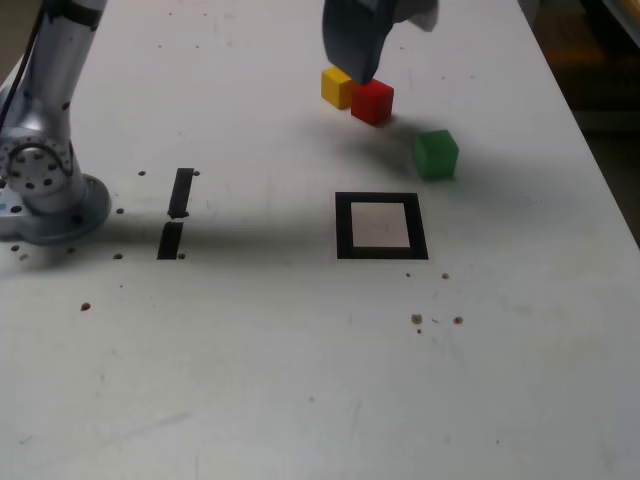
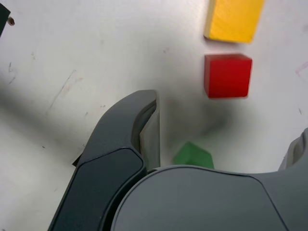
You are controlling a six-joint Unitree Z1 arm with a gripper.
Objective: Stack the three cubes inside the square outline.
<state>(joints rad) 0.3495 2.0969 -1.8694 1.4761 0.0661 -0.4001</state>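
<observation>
My pincer (image 1: pixel 366 72) hangs above the far part of the white table (image 1: pixel 300 380), and the exterior view cuts off most of it at the top edge: I see only a paler bit of one finger and, to its left, a dark grey finger coming down, its tip just over the gap between the yellow cube (image 1: pixel 337 87) and the red cube (image 1: pixel 372 102). From the wrist view I see one dark finger (image 2: pixel 139 125) with its pale inner pad, and at the far edge a sliver of the other; the space between them is wide and holds nothing, so my pincer is released and empty.

The yellow and red cubes sit face to face, touching or nearly so; in the exterior view I cannot tell which. In the wrist view they show a thin strip of table between them, and the yellow cube (image 2: pixel 234 20) runs off the frame there. The red cube (image 2: pixel 227 75) shows whole. The green cube (image 1: pixel 436 154) stands apart from both, toward the exterior view's right and nearer the camera; in the wrist view my own housing hides most of it, leaving only a blurred green corner (image 2: pixel 194 155).

The square outline (image 1: pixel 343 226) lies flat on the table, nearer the camera than all three cubes, its white centre bare. No cube touches it. My shadow falls across the table beside it.
</observation>
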